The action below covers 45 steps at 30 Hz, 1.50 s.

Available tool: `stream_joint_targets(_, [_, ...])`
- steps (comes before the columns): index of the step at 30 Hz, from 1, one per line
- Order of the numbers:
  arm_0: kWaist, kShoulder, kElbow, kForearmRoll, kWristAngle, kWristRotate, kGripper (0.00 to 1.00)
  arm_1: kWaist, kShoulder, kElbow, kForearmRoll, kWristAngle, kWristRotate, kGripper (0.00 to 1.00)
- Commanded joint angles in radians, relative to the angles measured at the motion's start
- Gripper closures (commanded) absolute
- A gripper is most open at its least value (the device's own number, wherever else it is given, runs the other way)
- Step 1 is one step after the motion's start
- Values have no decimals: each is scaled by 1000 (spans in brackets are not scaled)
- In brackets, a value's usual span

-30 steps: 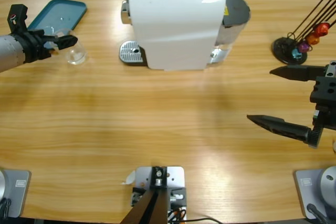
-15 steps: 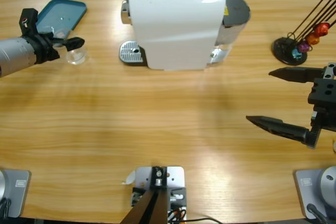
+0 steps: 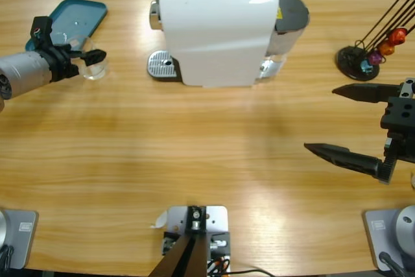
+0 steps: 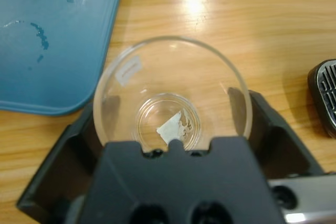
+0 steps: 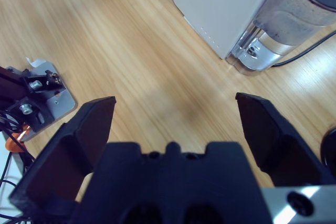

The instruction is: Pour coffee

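A clear glass cup (image 3: 96,68) stands empty on the table beside the teal tray, left of the white coffee machine (image 3: 217,30). My left gripper (image 3: 91,61) has come in from the left edge and is closing, one black jaw close on each side of the cup. From the left wrist view I look down into the cup (image 4: 170,77), which fills the gap of the left gripper (image 4: 173,106). My right gripper (image 3: 320,118) hovers wide open and holding nothing at the right edge, well away from the machine. Seen from the right wrist, that gripper (image 5: 176,103) has only bare wood between its jaws.
The machine's metal drip tray (image 3: 162,66) juts out at its left end, right of the cup. A teal tray (image 3: 71,17) lies at the back left. A black capsule stand (image 3: 369,56) with coloured capsules sits at the far right. The machine's water tank (image 5: 294,19) faces the right gripper.
My left gripper has moved down and a little to the right until the glass cup sits between its jaws. The cup and the right arm have not moved.
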Motion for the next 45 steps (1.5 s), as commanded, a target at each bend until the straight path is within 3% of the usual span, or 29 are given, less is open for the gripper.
stream_joint_targets(1, [36, 39, 33, -45, -47, -7, 1000, 1, -19, 40, -11, 6, 11, 4])
stream_joint_targets(10, [13, -35, 59, -63, -166, 55, 1000, 1, -16, 43, -19, 3, 11, 9])
stream_joint_targets(16, [-47, -144, -11, -32, -206, 176, 1000, 1, -11, 44, -25, 3, 11, 9])
stream_joint_targets(20, [-60, -94, -121, 71, -324, 217, 1000, 1, -13, 46, -25, 3, 11, 9])
stream_joint_targets(24, [-88, -3, -174, 82, -343, 221, 1000, 1, -18, 49, -26, 3, 11, 9])
stream_joint_targets(31, [-97, 98, -198, 81, -369, 237, 1000, 0, -22, 51, -26, 1, 11, 9])
stream_joint_targets(45, [-155, 134, -260, 82, -399, 232, 1000, 1, -22, 51, -26, -1, 14, 9])
